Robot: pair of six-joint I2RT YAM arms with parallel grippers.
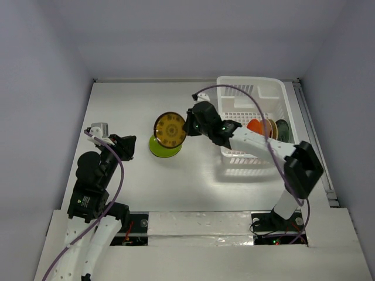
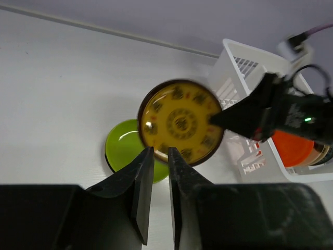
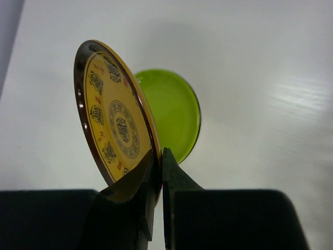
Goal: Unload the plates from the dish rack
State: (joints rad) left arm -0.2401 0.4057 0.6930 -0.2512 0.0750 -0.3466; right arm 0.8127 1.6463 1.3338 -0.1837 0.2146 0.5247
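Most of what we see is the white table, and on it stands the dish rack, our landmark. Inside the rack, toward its right end, several plates stand on edge, with an orange-red plate foremost and a dark plate behind it; we cannot count the rest. Just left of the rack, the patterned yellow plate hangs tilted on edge in the air. Below it, a lime green plate lies on the table. The right gripper is clenched on the yellow plate's right rim. Farther left of the rack, the left gripper is closed on nothing and points toward both plates.

We judge the step in hand to be stacking the yellow plate on the lime one. To do it well we should tip the plate flat, centre it over the lime plate, and lower it until the two touch. Only then should we release. The pinch is thin and sits at the edge, so a quick swing could let the plate slip.
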